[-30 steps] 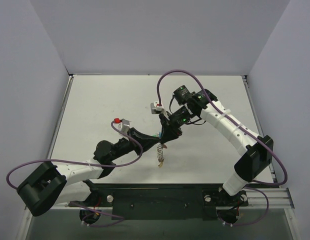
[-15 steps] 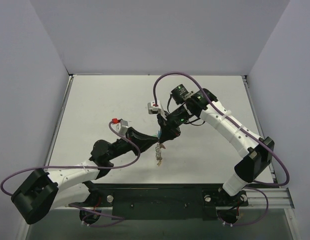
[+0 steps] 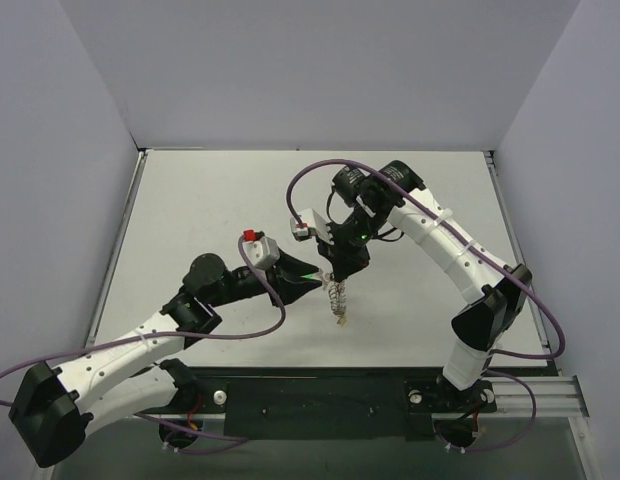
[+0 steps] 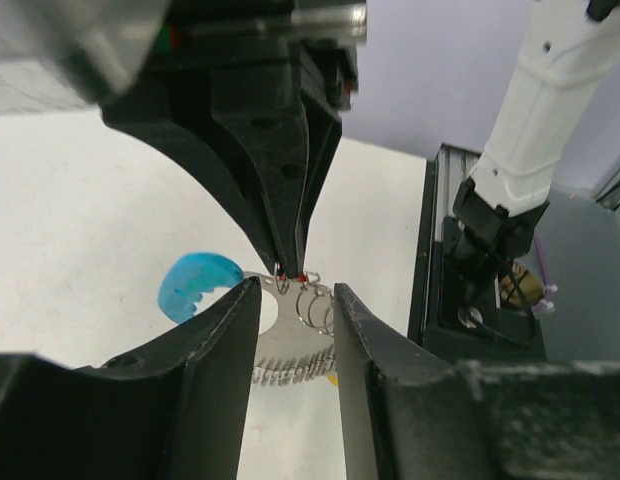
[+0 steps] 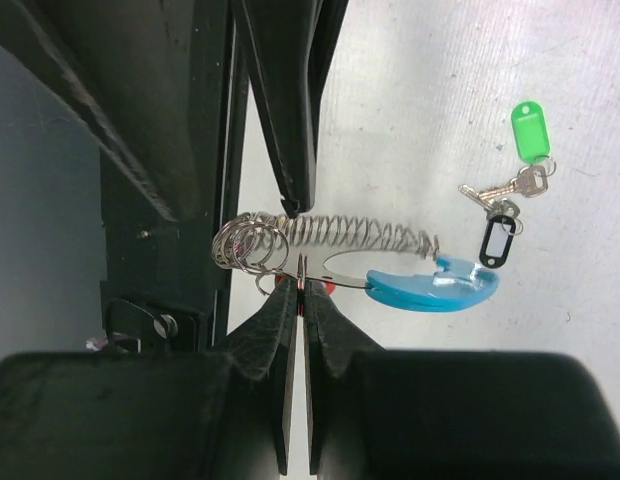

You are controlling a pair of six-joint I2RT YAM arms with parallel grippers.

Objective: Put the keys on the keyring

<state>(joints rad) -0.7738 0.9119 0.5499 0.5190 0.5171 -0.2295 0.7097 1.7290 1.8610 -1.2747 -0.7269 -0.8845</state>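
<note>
From above, we see the keyring dangling clear of the table, just toward 6 o'clock of its centre. The left gripper reaches it from 9 o'clock and the right gripper from 12 o'clock, so the two meet almost tip to tip. In the left wrist view, our left fingers stand spread on either side of the rings and clamp nothing. The right arm's tips come down from 12 o'clock, and the blue tag sits at 9 o'clock of them. In the right wrist view, the right fingers are pressed together on the keyring's flat metal part below the coil. Slivers of red show beside the pinch. We take these for the red-tagged key, but we cannot tell whether it is threaded on. The green-tagged key and black-tagged key lie on the table toward 2 and 3 o'clock of the keyring, close together, and neither is on it. We judge that at best one key of three is done. The crowding of the tips at the rings stands in the way. So do the purple cables looping overhead and the fact that the two loose keys lie so close together.
</note>
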